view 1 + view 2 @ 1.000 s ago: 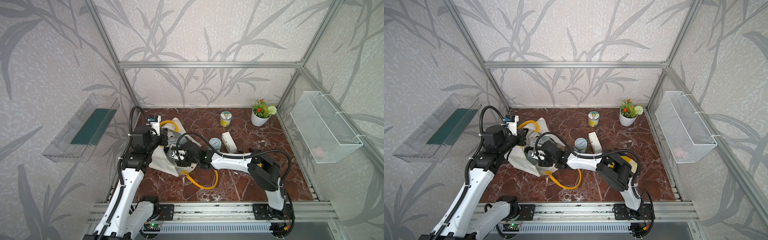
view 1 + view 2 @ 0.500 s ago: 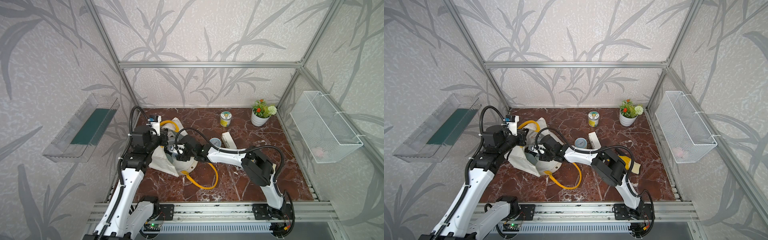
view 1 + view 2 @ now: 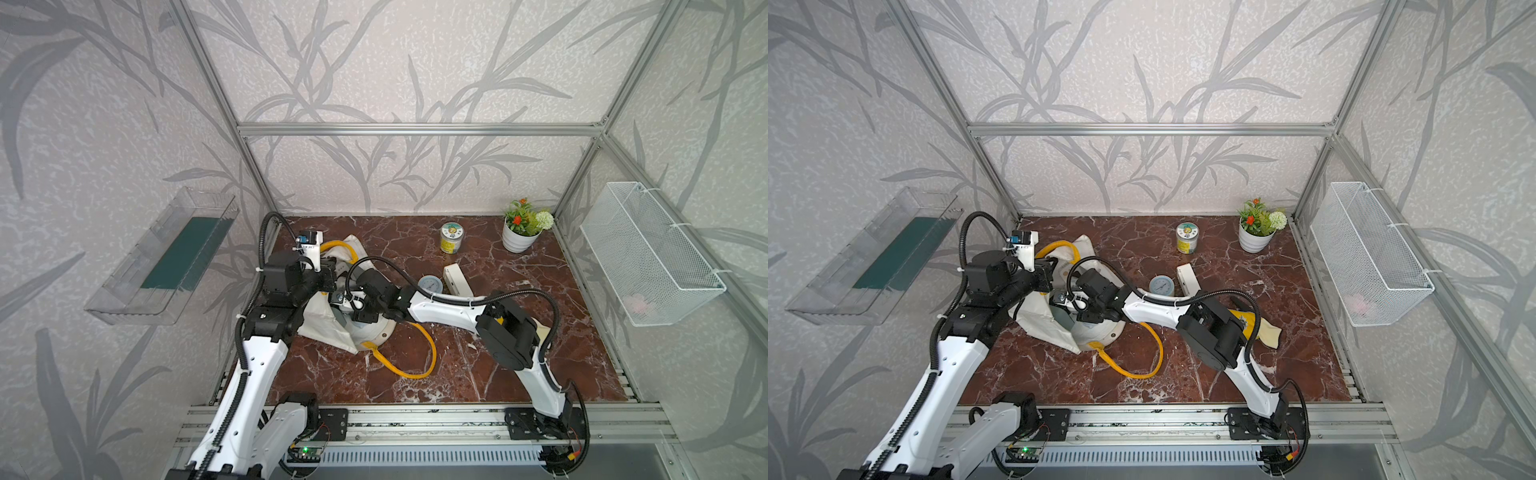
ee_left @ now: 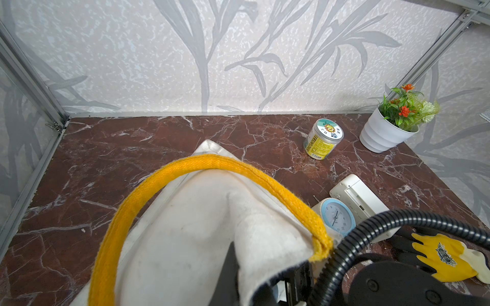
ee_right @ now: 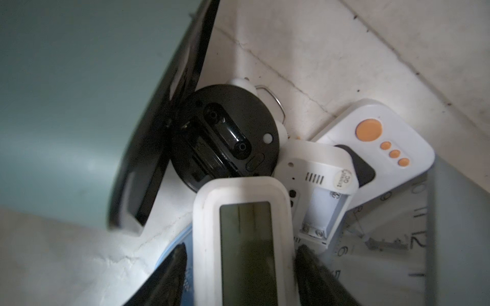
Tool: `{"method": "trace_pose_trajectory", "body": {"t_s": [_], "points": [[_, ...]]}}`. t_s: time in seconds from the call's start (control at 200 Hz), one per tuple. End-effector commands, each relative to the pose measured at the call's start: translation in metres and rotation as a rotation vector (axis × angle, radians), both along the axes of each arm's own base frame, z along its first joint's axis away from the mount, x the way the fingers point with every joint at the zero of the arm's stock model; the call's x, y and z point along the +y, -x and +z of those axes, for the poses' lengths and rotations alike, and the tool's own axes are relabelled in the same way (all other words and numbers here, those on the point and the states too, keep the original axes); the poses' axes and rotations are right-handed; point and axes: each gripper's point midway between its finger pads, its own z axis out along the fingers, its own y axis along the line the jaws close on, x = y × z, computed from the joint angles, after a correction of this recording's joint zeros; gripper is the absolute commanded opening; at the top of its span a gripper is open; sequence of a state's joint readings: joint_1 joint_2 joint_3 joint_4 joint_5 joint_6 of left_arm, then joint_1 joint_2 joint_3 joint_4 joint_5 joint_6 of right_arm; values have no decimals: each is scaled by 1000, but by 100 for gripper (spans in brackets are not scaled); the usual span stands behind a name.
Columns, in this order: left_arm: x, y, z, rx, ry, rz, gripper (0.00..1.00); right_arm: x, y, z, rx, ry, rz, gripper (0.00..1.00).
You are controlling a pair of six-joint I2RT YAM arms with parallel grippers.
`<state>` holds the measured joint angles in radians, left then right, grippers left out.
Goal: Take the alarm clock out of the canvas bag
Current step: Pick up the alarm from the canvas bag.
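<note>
clocks (image 5: pixel 246 238) piled (overlapping), canvas bag (image 3: pixel 322 328) — jar (image 3: pixel 449 237) apart

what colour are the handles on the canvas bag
Yellow woven strap handles on the off-white canvas bag; clearest in the left wrist view.

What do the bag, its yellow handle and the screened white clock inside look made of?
The canvas bag: off-white cloth, matte, creased and sagging. Its handle: thick yellow webbing, visible weave. The white clock: likely moulded plastic, smooth, rounded corners.

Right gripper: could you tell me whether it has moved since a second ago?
Yes; the right gripper went deeper into the canvas bag, away from the round blue alarm clock.
</note>
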<state>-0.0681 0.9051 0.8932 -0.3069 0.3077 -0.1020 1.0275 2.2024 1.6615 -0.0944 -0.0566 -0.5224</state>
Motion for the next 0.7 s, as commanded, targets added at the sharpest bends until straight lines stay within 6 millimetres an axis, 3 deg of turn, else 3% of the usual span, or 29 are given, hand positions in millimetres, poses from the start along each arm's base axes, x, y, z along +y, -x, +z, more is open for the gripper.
{"method": "trace_pose_trajectory", "body": {"t_s": [0.0,0.215,0.565,0.7], "points": [[-3,-1,44,-135,14,-22,0,-2,10,-14,68,35,12,62],[-2,-1,44,-139,7,-15,0,-9,22,-21,110,40,33,59],[-1,0,45,-138,4,-14,0,-12,28,-31,160,83,46,67],[-1,1,46,-141,-1,-10,0,-14,28,-28,166,103,38,62]]}}
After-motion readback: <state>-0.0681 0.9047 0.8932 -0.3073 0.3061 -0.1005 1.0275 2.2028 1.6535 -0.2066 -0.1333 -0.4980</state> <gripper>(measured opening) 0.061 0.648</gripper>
